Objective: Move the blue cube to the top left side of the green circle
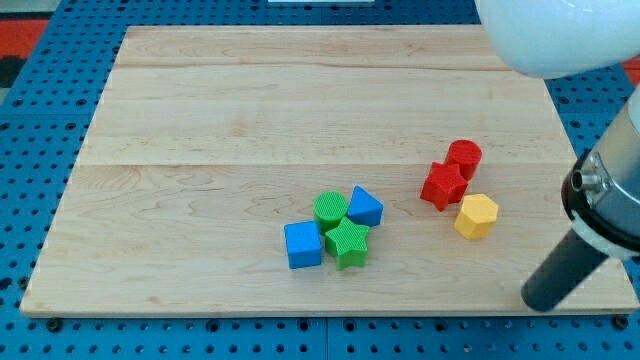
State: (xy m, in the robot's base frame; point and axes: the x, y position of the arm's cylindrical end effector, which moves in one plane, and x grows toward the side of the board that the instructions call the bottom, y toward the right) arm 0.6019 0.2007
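Observation:
The blue cube point(303, 245) lies on the wooden board, touching the lower left of the green circle point(330, 209). A green star point(348, 243) sits just right of the cube and below the circle. A blue triangular block point(365, 207) touches the circle's right side. My tip point(537, 300) is at the board's lower right corner, far to the right of the blue cube and clear of all blocks.
A red cylinder point(464, 157), a red star point(443, 185) and a yellow hexagon point(476, 215) cluster right of centre. The wooden board point(250, 110) rests on a blue pegboard. The white arm body point(560, 35) covers the view's top right.

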